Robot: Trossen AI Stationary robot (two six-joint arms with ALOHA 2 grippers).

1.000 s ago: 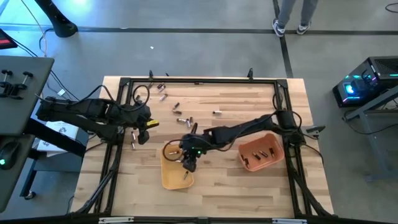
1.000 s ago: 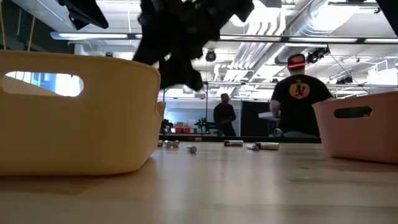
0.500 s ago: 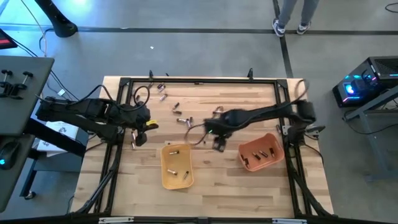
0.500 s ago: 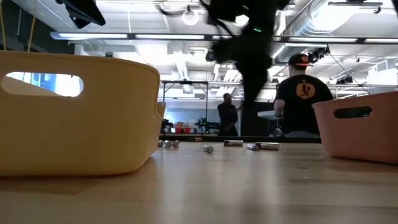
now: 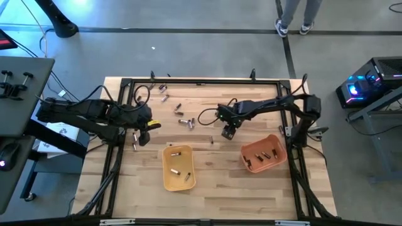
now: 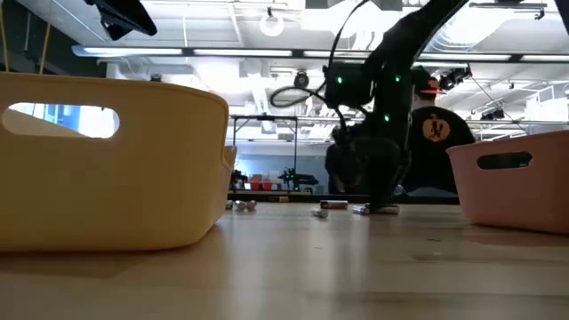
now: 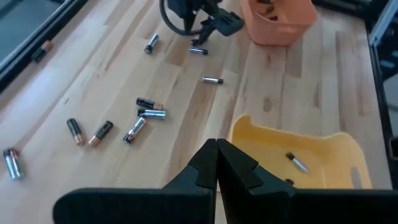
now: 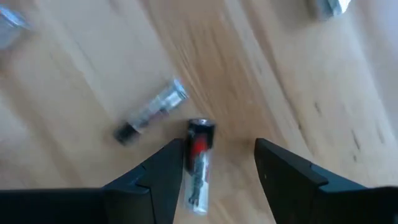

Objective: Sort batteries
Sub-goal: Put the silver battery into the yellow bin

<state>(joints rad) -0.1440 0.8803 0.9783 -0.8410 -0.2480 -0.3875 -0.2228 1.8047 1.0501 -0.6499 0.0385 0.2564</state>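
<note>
Left gripper [image 5: 143,129]: waiting at the table's left edge, fingers pressed together, gripping nothing (seen in its wrist view).

Loose batteries [image 5: 184,120]: lying scattered across the far half of the table; more already lying in the yellow tray [image 5: 168,179] and orange tray [image 5: 251,164].

Right gripper [image 5: 227,133]: hovering mid-table, fingers [image 8: 160,172] spread, straddling a red-banded silvery battery [image 8: 199,163], nothing grasped.

Risk: pinching off-centre, probably rolling the cell away or nudging the neighbouring silver battery [image 8: 152,110].
</note>
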